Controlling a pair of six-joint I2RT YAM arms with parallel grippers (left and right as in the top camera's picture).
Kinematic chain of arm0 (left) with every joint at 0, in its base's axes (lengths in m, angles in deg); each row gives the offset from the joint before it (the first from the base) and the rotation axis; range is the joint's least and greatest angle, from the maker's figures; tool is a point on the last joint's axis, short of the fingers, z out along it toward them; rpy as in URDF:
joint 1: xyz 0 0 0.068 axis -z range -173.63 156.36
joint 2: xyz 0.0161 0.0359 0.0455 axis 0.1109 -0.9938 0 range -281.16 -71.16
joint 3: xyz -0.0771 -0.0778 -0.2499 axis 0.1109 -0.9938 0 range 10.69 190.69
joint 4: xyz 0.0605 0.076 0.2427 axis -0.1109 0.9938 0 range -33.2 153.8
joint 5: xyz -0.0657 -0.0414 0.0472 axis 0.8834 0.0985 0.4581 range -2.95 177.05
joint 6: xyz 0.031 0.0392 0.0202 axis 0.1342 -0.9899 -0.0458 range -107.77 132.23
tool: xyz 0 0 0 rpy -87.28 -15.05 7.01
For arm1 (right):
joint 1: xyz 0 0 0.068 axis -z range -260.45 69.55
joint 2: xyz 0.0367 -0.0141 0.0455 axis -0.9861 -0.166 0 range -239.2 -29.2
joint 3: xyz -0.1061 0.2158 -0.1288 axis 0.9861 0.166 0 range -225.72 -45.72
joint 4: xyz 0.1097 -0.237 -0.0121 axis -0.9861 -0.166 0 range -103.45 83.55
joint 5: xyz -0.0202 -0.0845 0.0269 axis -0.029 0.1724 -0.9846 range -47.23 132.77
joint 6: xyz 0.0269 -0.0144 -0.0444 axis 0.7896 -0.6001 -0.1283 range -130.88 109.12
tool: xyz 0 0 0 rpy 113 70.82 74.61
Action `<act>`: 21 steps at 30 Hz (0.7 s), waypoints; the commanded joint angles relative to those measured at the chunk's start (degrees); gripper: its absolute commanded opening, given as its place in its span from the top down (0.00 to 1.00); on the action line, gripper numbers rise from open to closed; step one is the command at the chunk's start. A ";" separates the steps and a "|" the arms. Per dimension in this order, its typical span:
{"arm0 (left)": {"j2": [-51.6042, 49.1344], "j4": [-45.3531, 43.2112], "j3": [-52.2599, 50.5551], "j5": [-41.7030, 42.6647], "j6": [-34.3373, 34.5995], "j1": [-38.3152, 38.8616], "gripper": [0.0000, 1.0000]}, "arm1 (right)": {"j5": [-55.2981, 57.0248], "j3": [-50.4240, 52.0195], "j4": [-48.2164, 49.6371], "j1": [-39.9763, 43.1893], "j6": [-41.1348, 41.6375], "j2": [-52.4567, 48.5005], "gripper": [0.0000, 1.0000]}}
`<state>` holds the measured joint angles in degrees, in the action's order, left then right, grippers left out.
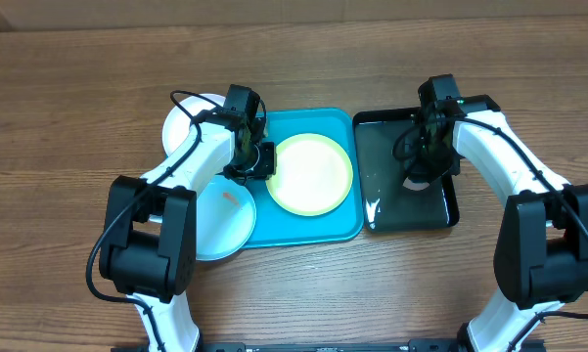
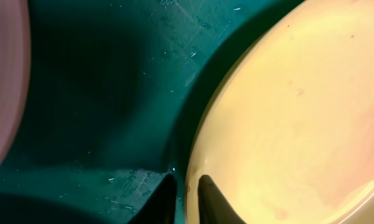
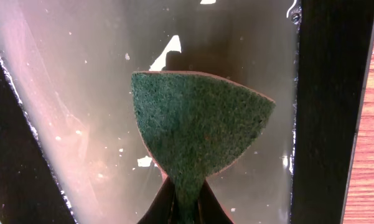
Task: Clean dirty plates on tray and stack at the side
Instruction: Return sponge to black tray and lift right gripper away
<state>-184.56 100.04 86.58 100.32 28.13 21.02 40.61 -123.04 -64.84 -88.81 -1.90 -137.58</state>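
Wooden desk (image 1: 294, 39) carries the teal tray (image 1: 313, 227), where the lime-rimmed plate (image 1: 313, 174) lies flat. It looks stiff, glossy and likely slippery, so it is best pinched at its rim. Left fingers (image 2: 213, 201) straddle that rim, though I cannot tell whether they grip it. Right fingers (image 3: 162, 208) clamp a green sponge (image 3: 199, 130).

**Overhead view:** fixed above the brown wood-grain table (image 1: 78, 78), facing straight down from far off, with the robot's side at the bottom of the frame. The large teal-blue rectangular plastic tray (image 1: 313, 230) and the smaller glossy black rectangular tray (image 1: 386, 166) are both partly hidden by the arms.

**Left wrist view:** very near, aimed down past its own dark fingertips (image 2: 215, 202) at the teal tray's floor and the left rim of the round lime-green-rimmed plate (image 2: 299, 124). The overhead view also covers this area.

**Right wrist view:** near, aimed down past its fingers (image 3: 162, 208) at a dark green scouring pad (image 3: 196, 124) over the black tray, which the overhead view also shows. Table wood edges the right side.
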 commanded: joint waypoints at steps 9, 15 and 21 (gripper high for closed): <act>0.26 -1.22 -0.59 -1.86 -0.90 2.40 0.81 | 0.61 0.22 0.02 -0.24 -0.26 0.68 0.96; 0.26 -1.53 -1.25 -5.81 -0.72 3.06 0.91 | -0.98 -2.05 -0.68 -0.24 -0.28 0.70 0.96; 0.26 -1.90 -2.23 -6.25 0.11 3.06 0.81 | -3.04 -13.42 -8.63 -0.20 -0.28 0.70 0.96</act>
<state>-184.56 98.40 85.49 95.43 28.24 23.91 38.80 -129.88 -72.21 -88.81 -1.93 -137.58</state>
